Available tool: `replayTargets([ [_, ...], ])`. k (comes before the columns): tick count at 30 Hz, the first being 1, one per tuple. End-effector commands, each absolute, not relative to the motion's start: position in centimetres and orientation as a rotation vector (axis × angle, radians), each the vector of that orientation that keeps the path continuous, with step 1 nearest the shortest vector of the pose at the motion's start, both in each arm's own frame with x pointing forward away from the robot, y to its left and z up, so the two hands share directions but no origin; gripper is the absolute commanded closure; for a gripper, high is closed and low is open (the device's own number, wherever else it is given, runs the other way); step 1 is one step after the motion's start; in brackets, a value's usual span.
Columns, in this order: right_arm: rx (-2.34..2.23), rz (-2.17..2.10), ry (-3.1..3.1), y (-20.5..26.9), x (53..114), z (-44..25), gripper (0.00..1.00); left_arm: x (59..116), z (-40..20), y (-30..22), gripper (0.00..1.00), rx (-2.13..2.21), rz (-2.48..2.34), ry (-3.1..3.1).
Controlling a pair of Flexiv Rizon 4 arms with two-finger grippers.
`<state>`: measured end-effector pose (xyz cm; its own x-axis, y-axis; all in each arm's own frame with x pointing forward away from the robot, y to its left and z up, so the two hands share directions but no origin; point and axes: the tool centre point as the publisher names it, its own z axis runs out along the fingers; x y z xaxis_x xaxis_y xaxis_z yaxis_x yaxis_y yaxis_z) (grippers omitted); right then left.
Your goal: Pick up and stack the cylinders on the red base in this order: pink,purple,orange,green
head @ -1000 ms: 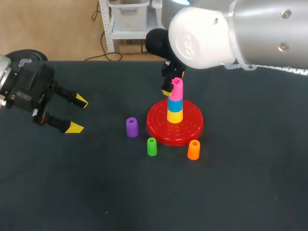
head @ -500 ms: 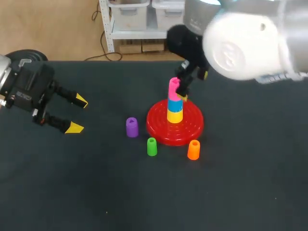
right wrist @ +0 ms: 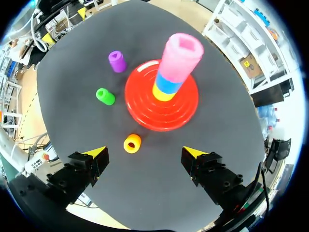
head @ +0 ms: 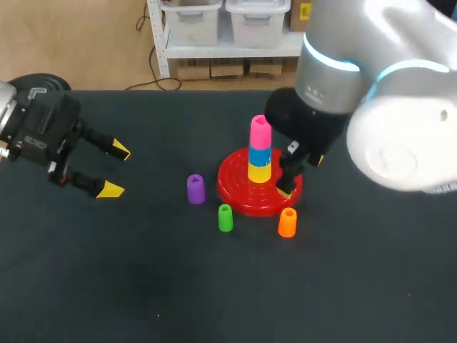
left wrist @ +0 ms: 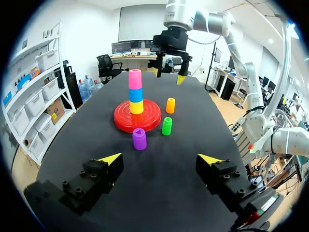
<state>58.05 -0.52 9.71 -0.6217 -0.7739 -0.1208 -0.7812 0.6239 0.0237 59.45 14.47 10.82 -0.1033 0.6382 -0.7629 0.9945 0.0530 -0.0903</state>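
Pink is sitting in place; orange is coming next.
The right hand (right wrist: 145, 152) is hovering wide open and empty beside the red base (right wrist: 145, 111), the pink cylinder (right wrist: 181, 53) standing ahead of it atop the stack. Next it is likely needing to reach the orange cylinder, just in front of the base on the tabletop.

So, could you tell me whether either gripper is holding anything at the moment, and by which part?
Nothing is held: the left gripper and the right gripper are both open and empty.

Dark table (head: 143, 286) carries red base (head: 234, 186), purple cylinder (head: 196, 189), green cylinder (head: 226, 217), orange cylinder (head: 287, 222).
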Motion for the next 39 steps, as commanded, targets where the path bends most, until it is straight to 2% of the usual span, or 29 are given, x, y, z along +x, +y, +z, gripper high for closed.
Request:
replayTargets([
  [1,-1.297,0.137,2.724,-0.3,58.0,7.9,0.0,59.4,10.7,14.5,0.0,1.634,-0.859,1.794],
  [10,-1.304,0.181,2.766,-0.1,57.6,5.1,0.0,59.4,10.7,14.5,0.0,1.634,-0.859,1.794],
  [39,-1.342,0.174,2.832,0.0,57.1,2.3,0.0,59.4,10.7,14.5,0.0,1.634,-0.859,1.794],
])
